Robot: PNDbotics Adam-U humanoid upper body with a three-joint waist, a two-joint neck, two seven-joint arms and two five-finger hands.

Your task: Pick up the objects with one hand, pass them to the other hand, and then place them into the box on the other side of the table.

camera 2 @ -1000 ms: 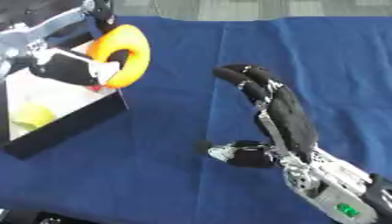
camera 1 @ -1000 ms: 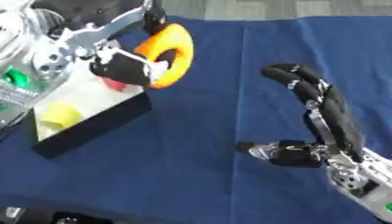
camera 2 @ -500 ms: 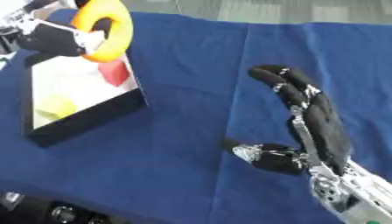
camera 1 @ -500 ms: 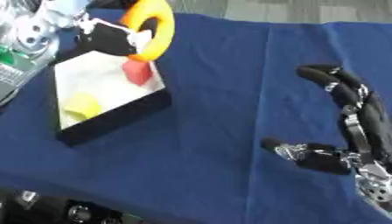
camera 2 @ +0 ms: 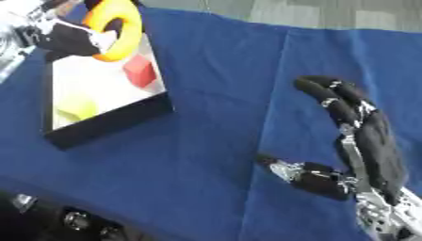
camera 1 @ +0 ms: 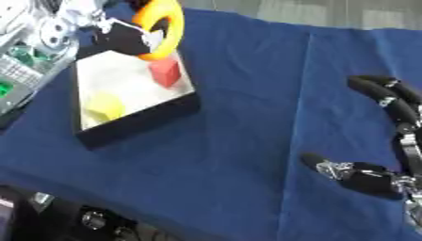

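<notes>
The robot's left hand point(camera 1: 124, 37), fingers curled round an orange ring point(camera 1: 162, 27), holds the ring on edge above the far side of a black-walled box point(camera 1: 140, 121) with a white floor, at the left side of a table spread with a blue cloth point(camera 1: 247, 94). The ring stands nearly upright, its open centre facing across the table, its lower rim hanging high over the box and well above a red block point(camera 1: 166, 72) that already lies inside. A yellow-green piece point(camera 1: 105, 105), its shape unclear, rests nearer the box's front wall. The relation that counts is vertical: the ring sits almost directly over the box interior, so the drop looks to be a long lowering and release, with perhaps a small shift toward the open white floor left of the block, since the red block lies well under the ring's rim and a ring let go on edge could tip onto it or roll toward the low wall. The left hand is plainly the nearer one. The right hand point(camera 2: 371, 146) rests idle well apart at the lower right of the cloth, fingers slack and gently arched upward, thumb out to the side, holding nothing. Grey equipment with green fittings point(camera 1: 16, 61) crowds the left edge beside the box.
</notes>
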